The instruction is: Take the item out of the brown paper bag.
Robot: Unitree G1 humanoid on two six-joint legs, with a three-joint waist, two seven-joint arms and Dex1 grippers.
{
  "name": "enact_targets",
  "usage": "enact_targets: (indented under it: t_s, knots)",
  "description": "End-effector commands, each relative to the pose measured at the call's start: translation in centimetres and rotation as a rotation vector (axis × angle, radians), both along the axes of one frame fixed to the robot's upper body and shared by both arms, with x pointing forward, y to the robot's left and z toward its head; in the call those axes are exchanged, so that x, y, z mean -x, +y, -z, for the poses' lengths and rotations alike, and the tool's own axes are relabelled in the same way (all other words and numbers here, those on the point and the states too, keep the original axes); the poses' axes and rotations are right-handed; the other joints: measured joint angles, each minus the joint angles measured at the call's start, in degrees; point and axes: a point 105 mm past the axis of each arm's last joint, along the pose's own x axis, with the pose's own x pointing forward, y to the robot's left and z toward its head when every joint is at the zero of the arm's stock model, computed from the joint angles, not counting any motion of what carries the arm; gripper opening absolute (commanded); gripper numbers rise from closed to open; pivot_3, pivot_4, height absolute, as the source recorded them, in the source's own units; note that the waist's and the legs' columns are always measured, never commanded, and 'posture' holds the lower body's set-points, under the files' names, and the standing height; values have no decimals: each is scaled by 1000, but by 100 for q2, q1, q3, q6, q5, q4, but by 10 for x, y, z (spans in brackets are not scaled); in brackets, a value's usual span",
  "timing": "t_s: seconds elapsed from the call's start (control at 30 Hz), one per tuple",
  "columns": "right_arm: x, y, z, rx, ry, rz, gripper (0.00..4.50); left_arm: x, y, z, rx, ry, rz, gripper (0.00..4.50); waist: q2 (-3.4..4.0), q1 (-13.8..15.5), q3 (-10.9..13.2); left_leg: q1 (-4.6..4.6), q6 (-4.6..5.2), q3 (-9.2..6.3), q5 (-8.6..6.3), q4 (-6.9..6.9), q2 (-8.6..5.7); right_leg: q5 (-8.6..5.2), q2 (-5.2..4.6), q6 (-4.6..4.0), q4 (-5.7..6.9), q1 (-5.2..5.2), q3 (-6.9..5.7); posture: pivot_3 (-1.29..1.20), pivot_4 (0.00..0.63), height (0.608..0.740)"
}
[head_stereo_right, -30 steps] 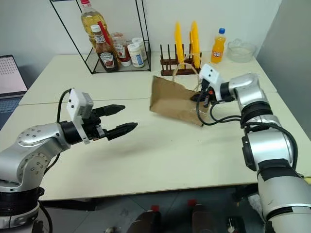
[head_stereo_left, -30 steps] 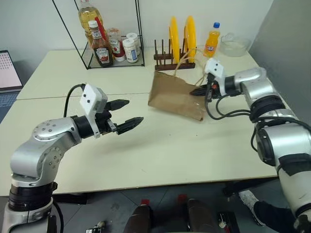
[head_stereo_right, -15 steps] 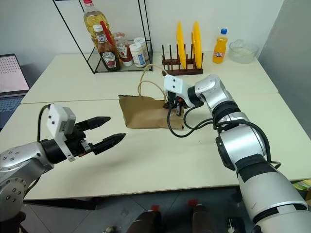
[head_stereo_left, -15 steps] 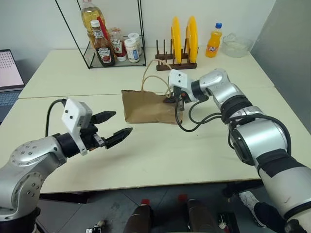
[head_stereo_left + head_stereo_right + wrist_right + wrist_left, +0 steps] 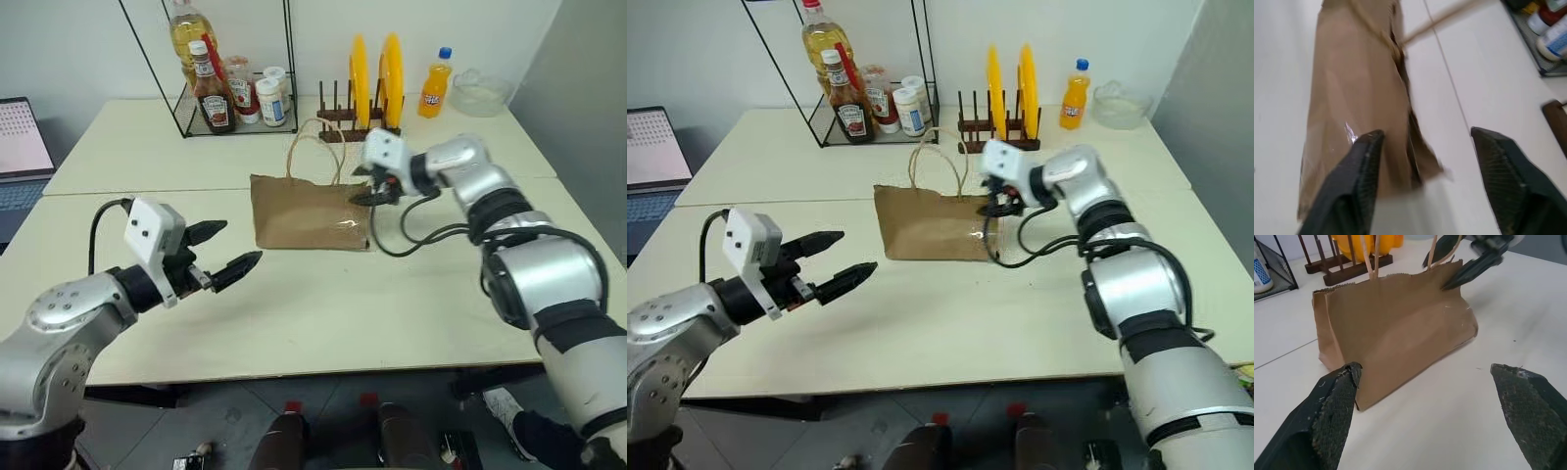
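Left gripper [image 5: 223,249] hangs spread wide, near side. Brown paper bag [image 5: 312,212] stands mid-counter; right gripper [image 5: 366,186], fingers apart, sits at its top corner. Can't see the item, presumably inside. A bad nudge could topple that light bag. Cream counter [image 5: 392,304]; condiment rack [image 5: 235,88], yellow plates [image 5: 377,67] behind.

Cream table [image 5: 323,313] with upright brown paper bag [image 5: 306,213]

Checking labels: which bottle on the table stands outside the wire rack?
The orange soda bottle with the blue cap, standing alone at the far edge beside the yellow plates. The ketchup bottle and oil bottle stand inside the wire rack.
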Motion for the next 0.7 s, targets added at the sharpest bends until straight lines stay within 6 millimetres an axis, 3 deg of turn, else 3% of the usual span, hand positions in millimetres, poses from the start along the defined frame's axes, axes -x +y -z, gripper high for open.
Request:
enact_targets:
  t_s: [0.03,0.07,0.17,0.3,0.47,0.6,0.7]
  knots:
    - [10,-23,-24,-110,21,-32,4160,-11,0,-11,-37,-48,45,4500,0,8,0,0,0,-1,0,0,0,0,0,0,0,1,-1,0,150,740]
    - [17,-34,-27,-145,37,-32,4457,-16,1,-13,-44,-53,54,4500,-1,14,-1,-1,0,1,0,-1,2,0,0,0,-1,1,0,0,150,740]
    - [43,-45,-30,-236,57,-12,4457,-35,8,-25,-57,-89,60,4500,0,50,0,-4,0,-3,0,-1,7,0,0,0,-2,2,-7,0,150,740]
    - [91,-31,-15,-448,-3,163,4457,-86,18,-64,-103,-215,9,4500,-1,142,-1,-10,1,-14,0,0,14,0,2,0,5,-3,-20,0,150,740]
    - [132,-17,7,-565,-59,377,4457,-145,21,-104,-158,-339,-109,4500,-3,178,-3,-8,0,2,0,13,22,4,24,7,6,-7,-13,0,150,740]
    - [146,-14,15,-598,-77,477,4457,-169,-7,-95,-264,-323,-81,4500,-4,178,-4,-4,3,-10,0,11,-29,6,11,10,6,-3,-10,0,150,740]
    - [148,-17,17,-615,-81,526,4457,-178,-27,-57,-487,-260,-21,4500,-5,173,-4,-6,4,-10,-1,12,-32,6,10,10,4,-2,-11,0,150,740]
